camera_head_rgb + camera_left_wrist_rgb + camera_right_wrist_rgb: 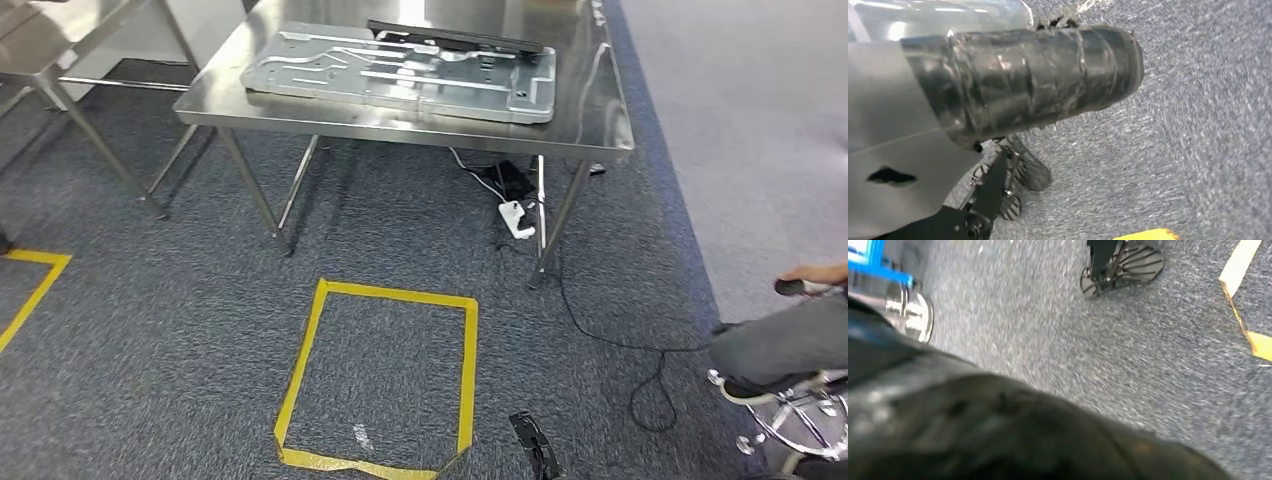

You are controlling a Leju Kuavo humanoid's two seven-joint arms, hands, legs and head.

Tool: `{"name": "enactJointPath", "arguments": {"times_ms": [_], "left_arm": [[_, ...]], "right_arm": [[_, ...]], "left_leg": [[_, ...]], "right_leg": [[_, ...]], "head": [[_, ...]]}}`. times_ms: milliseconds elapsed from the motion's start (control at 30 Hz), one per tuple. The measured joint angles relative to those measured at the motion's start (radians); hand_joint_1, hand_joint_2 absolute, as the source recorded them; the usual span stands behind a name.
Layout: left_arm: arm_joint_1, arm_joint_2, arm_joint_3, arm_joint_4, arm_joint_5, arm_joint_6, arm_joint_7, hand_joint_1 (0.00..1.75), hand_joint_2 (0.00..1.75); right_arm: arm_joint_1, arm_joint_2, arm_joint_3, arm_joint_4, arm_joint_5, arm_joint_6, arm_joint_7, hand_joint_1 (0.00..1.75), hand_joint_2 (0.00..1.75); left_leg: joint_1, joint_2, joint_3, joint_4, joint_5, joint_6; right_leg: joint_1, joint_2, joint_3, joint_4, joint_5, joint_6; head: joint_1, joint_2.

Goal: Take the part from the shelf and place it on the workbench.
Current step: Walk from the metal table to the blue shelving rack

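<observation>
- Grey speckled carpet (180, 300) lies under me and runs on beneath the workbench (590, 110).
- My left hand (1023, 90) hangs over that carpet, wrapped in a dark glossy cover; whether its fingers are apart or together, I cannot tell.
- My right hand (998, 435) is a dark blur close against its wrist camera, above the same carpet; I cannot tell how its fingers stand either.
- A square of yellow tape (385, 380) marks the carpet just ahead of me, and another taped corner (35, 280) sits off to my left.
- Beyond the square stands the steel workbench, and the part (400, 72), a ribbed sheet-metal panel, lies flat on its worktop, reaching from near the left edge toward the right edge and close to the near edge.
- A dark flat piece (455, 36) rests along the panel's far side.
- Under the workbench a white power strip (516, 218) and a black cable (600, 320) lie on the carpet.
- At my right, a person (790, 335) sits on a stool (800, 415).
</observation>
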Motion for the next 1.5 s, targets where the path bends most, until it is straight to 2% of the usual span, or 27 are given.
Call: {"name": "enactJointPath", "arguments": {"times_ms": [33, 67, 100, 167, 233, 267, 333, 400, 467, 533, 567, 633, 700, 767, 833, 900, 967, 1000, 1067, 1100, 1167, 1233, 1267, 1333, 1367, 1433, 1500], "left_arm": [[0.0, 0.0, 0.0, 0.0, 0.001, 0.0, 0.0, 0.0, 0.0], [0.001, 0.001, 0.0, 0.0, 0.002, 0.0, -0.001, 0.0, 0.0], [0.003, 0.001, 0.0, 0.0, 0.005, 0.0, -0.003, 0.0, 0.0], [0.004, 0.004, 0.0, 0.0, 0.009, 0.0, -0.006, 0.0, 0.0], [0.001, 0.007, 0.0, 0.0, 0.01, -0.001, -0.01, 0.0, 0.0], [0.002, 0.008, 0.0, 0.0, 0.01, -0.002, -0.012, 0.0, 0.0], [0.01, 0.01, 0.0, 0.0, 0.01, -0.003, -0.014, 0.0, 0.0], [0.014, 0.011, 0.0, 0.0, 0.01, -0.004, -0.016, 0.0, 0.0], [0.012, 0.011, 0.0, 0.0, 0.011, -0.006, -0.016, 0.0, 0.0], [0.011, 0.011, 0.0, 0.0, 0.011, -0.007, -0.016, 0.0, 0.0], [0.012, 0.011, 0.0, 0.0, 0.011, -0.007, -0.017, 0.0, 0.0], [0.015, 0.011, 0.0, 0.0, 0.012, -0.007, -0.018, 0.0, 0.0], [0.015, 0.01, 0.0, 0.0, 0.013, -0.005, -0.02, 0.0, 0.0], [0.013, 0.009, 0.0, 0.0, 0.013, -0.001, -0.022, 0.0, 0.0], [0.014, 0.008, 0.0, 0.0, 0.011, 0.003, -0.022, 0.0, 0.0], [0.013, 0.006, 0.0, 0.0, 0.001, 0.007, -0.013, 0.0, 0.0], [0.003, 0.004, 0.0, 0.0, -0.011, 0.012, -0.001, 0.0, 0.0], [-0.003, 0.003, 0.0, 0.0, -0.016, 0.015, 0.003, 0.0, 0.0], [-0.009, -0.001, 0.0, 0.0, -0.022, 0.019, 0.01, 0.0, 0.0], [-0.01, -0.003, 0.0, 0.0, -0.024, 0.021, 0.013, 0.0, 0.0], [-0.013, -0.006, 0.0, 0.0, -0.034, 0.026, 0.017, 0.0, 0.0], [-0.024, -0.01, 0.0, 0.0, -0.041, 0.039, 0.017, 0.0, 0.0], [-0.03, -0.013, 0.0, 0.0, -0.041, 0.047, 0.014, 0.0, 0.0], [-0.035, -0.018, 0.0, 0.0, -0.039, 0.061, 0.01, 0.0, 0.0], [-0.034, -0.022, 0.0, 0.0, -0.037, 0.066, 0.009, 0.0, 0.0], [-0.033, -0.028, 0.0, 0.0, -0.035, 0.071, 0.009, 0.0, 0.0], [-0.036, -0.035, 0.0, 0.0, -0.036, 0.071, 0.007, 0.0, 0.0]], "right_arm": [[0.0, 0.0, 0.002, 0.001, 0.001, 0.0, 0.0, 0.0, 0.0], [0.0, 0.001, 0.004, 0.001, 0.002, 0.0, 0.001, 0.0, 0.0], [-0.001, 0.002, 0.005, 0.002, 0.002, 0.0, 0.001, 0.0, 0.0], [-0.001, 0.005, 0.01, 0.002, 0.004, 0.0, 0.002, 0.0, 0.0], [-0.002, 0.008, 0.015, 0.002, 0.005, 0.0, 0.002, 0.0, 0.0], [-0.003, 0.009, 0.017, 0.002, 0.007, 0.001, 0.002, 0.0, 0.0], [-0.005, 0.01, 0.021, 0.002, 0.012, 0.004, 0.001, 0.0, 0.0], [-0.006, 0.011, 0.022, 0.002, 0.016, 0.007, 0.0, 0.0, 0.0], [-0.005, 0.012, 0.022, 0.002, 0.017, 0.009, 0.0, 0.0, 0.0], [-0.001, 0.012, 0.023, 0.003, 0.017, 0.01, 0.0, 0.0, 0.0], [0.001, 0.012, 0.023, 0.004, 0.017, 0.01, 0.0, 0.0, 0.0], [0.003, 0.012, 0.026, 0.005, 0.017, 0.01, 0.001, 0.0, 0.0], [0.002, 0.011, 0.032, 0.006, 0.017, 0.011, 0.003, 0.0, 0.0], [0.001, 0.011, 0.036, 0.006, 0.017, 0.012, 0.004, 0.0, 0.0], [0.0, 0.012, 0.038, 0.007, 0.016, 0.011, 0.007, 0.0, 0.0], [-0.001, 0.012, 0.039, 0.007, 0.01, 0.007, 0.013, 0.0, 0.0], [-0.001, 0.013, 0.039, 0.007, 0.001, 0.001, 0.017, 0.0, 0.0], [0.0, 0.012, 0.039, 0.007, -0.002, -0.001, 0.018, 0.0, 0.0], [0.002, 0.011, 0.039, 0.008, -0.005, -0.002, 0.019, 0.0, 0.0], [0.002, 0.011, 0.039, 0.008, -0.007, -0.001, 0.018, 0.0, 0.0], [0.002, 0.011, 0.039, 0.008, -0.013, 0.005, 0.015, 0.0, 0.0], [0.002, 0.011, 0.039, 0.008, -0.015, 0.015, 0.013, 0.0, 0.0], [0.001, 0.011, 0.039, 0.008, -0.013, 0.02, 0.014, 0.0, 0.0], [0.0, 0.01, 0.041, 0.008, -0.003, 0.026, 0.021, 0.0, 0.0], [-0.001, 0.008, 0.045, 0.008, 0.002, 0.028, 0.025, 0.0, 0.0], [-0.002, 0.004, 0.054, 0.008, 0.01, 0.031, 0.03, 0.0, 0.0], [-0.002, -0.001, 0.065, 0.008, 0.016, 0.031, 0.035, 0.0, 0.0]], "left_leg": [[0.003, 0.005, -0.021, 0.04, -0.009, -0.003], [0.005, 0.008, -0.023, 0.044, 0.0, -0.004], [0.006, 0.012, -0.007, 0.012, 0.025, -0.003], [0.002, 0.041, 0.064, -0.125, 0.085, 0.006], [-0.008, 0.069, 0.113, -0.219, 0.108, 0.018], [-0.013, 0.071, 0.118, -0.233, 0.107, 0.022], [-0.011, 0.05, 0.12, -0.239, 0.113, 0.031], [-0.005, 0.031, 0.127, -0.251, 0.121, 0.042], [-0.003, 0.012, 0.129, -0.256, 0.124, 0.05], [-0.004, -0.012, 0.127, -0.254, 0.124, 0.054], [-0.005, -0.025, 0.126, -0.252, 0.124, 0.054], [-0.004, -0.052, 0.126, -0.244, 0.121, 0.05], [-0.004, -0.075, 0.12, -0.23, 0.115, 0.041], [-0.004, -0.094, 0.111, -0.221, 0.112, 0.03], [-0.001, -0.112, 0.105, -0.222, 0.114, 0.018], [-0.001, -0.082, 0.09, -0.198, 0.1, 0.008], [-0.001, -0.021, 0.043, -0.102, 0.05, -0.001], [0.001, -0.002, 0.008, -0.035, 0.019, -0.006], [0.006, 0.009, -0.042, 0.06, -0.006, -0.012], [0.008, 0.011, -0.044, 0.061, 0.005, -0.013], [0.007, 0.028, 0.016, -0.055, 0.072, -0.007], [-0.003, 0.064, 0.084, -0.186, 0.117, 0.007], [-0.008, 0.075, 0.099, -0.215, 0.122, 0.014], [-0.013, 0.061, 0.1, -0.223, 0.119, 0.023], [-0.01, 0.05, 0.103, -0.227, 0.121, 0.028], [-0.005, 0.03, 0.11, -0.238, 0.126, 0.041], [-0.004, 0.01, 0.113, -0.243, 0.129, 0.052]], "right_leg": [[0.0, -0.013, 0.001, 0.0, -0.001, -0.001], [0.0, -0.027, 0.002, 0.001, -0.003, 0.0], [0.0, -0.04, 0.003, 0.001, -0.004, 0.0], [0.002, -0.064, 0.007, 0.001, -0.008, 0.004], [0.006, -0.084, 0.011, 0.0, -0.012, 0.013], [0.008, -0.094, 0.013, -0.001, -0.014, 0.018], [0.009, -0.105, 0.018, -0.003, -0.017, 0.03], [0.007, -0.07, 0.007, 0.03, -0.043, 0.038], [0.005, -0.017, -0.044, 0.142, -0.103, 0.04], [0.004, 0.002, -0.105, 0.26, -0.143, 0.041], [0.004, 0.005, -0.116, 0.275, -0.136, 0.041], [0.002, 0.014, -0.085, 0.194, -0.072, 0.04], [-0.003, 0.053, -0.033, 0.071, -0.021, 0.038], [-0.004, 0.076, -0.013, 0.023, -0.015, 0.032], [-0.002, 0.056, -0.01, 0.019, -0.013, 0.021], [-0.004, 0.034, -0.001, 0.01, -0.008, 0.008], [-0.004, 0.009, 0.004, 0.005, -0.006, 0.001], [-0.003, -0.004, 0.004, 0.005, -0.007, -0.001], [-0.002, -0.031, 0.005, 0.006, -0.01, -0.003], [-0.002, -0.042, 0.006, 0.006, -0.012, -0.002], [-0.001, -0.064, 0.013, 0.006, -0.018, 0.002], [0.004, -0.086, 0.021, 0.006, -0.025, 0.011], [0.006, -0.096, 0.024, 0.005, -0.028, 0.016], [0.01, -0.114, 0.031, 0.0, -0.031, 0.026], [0.008, -0.111, 0.034, 0.001, -0.035, 0.032], [0.005, -0.065, 0.02, 0.04, -0.064, 0.041], [0.003, -0.01, -0.038, 0.156, -0.123, 0.043]], "head": [[0.0, 0.0], [0.0, 0.0], [0.0, 0.0], [0.0, 0.0], [0.001, 0.0], [0.001, 0.0], [0.003, 0.0], [0.004, 0.0], [0.008, 0.0], [0.01, 0.0], [0.01, 0.0], [0.01, 0.0], [0.01, 0.0], [0.009, 0.0], [0.009, 0.0], [0.007, 0.0], [0.003, 0.0], [0.002, 0.0], [0.002, 0.0], [0.002, 0.0], [0.002, 0.0], [0.002, 0.0], [0.003, 0.0], [0.004, 0.0], [0.005, 0.0], [0.007, 0.0], [0.01, 0.0]]}}
